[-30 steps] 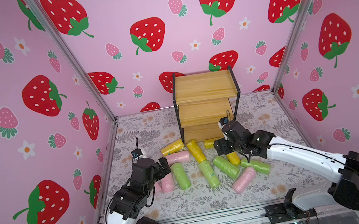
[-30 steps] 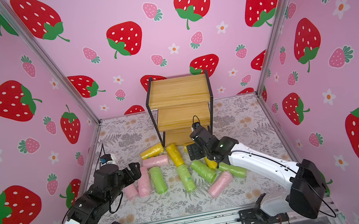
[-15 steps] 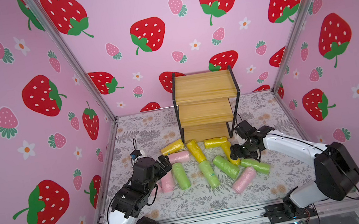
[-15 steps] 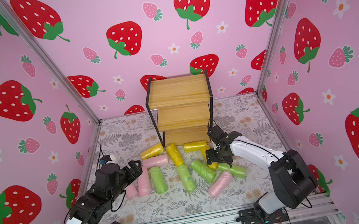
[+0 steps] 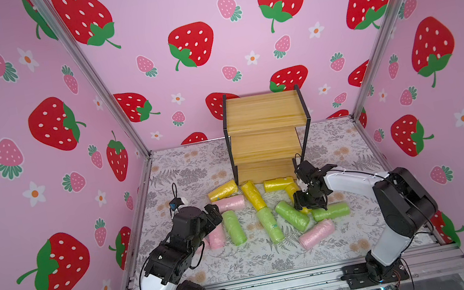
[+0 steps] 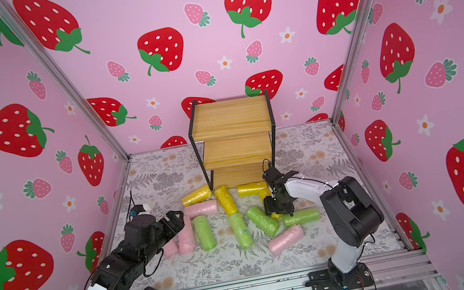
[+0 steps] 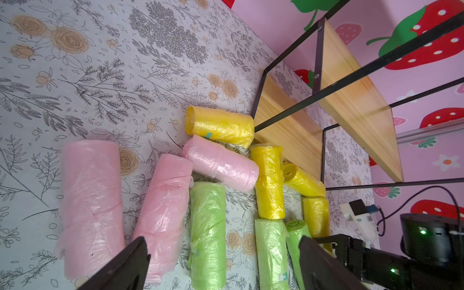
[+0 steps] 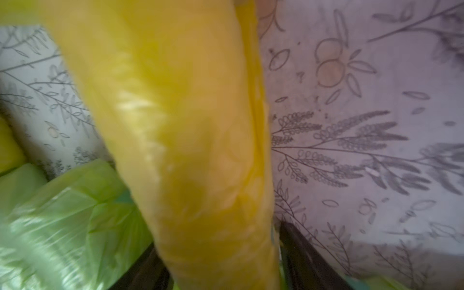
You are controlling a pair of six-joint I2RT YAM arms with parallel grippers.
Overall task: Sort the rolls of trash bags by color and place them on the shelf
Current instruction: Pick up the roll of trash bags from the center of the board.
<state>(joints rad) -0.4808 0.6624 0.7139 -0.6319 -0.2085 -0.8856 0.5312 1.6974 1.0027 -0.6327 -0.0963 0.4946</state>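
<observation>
1. Straddling a short yellow roll of crinkly plastic film (image 8: 188, 150), the right gripper (image 5: 309, 204) points down at the floral mat (image 5: 245, 263) with a dark finger (image 8: 301, 256) on each side of the roll. The wrist view is blurred, so we cannot tell whether the fingers pinch it or merely flank it.
2. We judge slipping the main risk — the film is glossy and soft, so a light pinch may let the roll slide out or sag on the lift.
3. A light green roll (image 8: 62, 221) lies against the yellow one; lifting could drag it along.
4. The three-tier shelf of light wooden boards in a black wire frame (image 5: 263, 111) stands bare just behind this arm — its front post is near the wrist, and a careless rise could knock it.
5. Another yellow roll (image 5: 278, 184) lies across the front of the lowest board, partly blocking that way in.
6. The left gripper (image 7: 222, 241) hangs with fingers spread wide, holding nothing, over pale pink rolls (image 7: 163, 213) and green ones. All the rolls we can see lie on the mat.
</observation>
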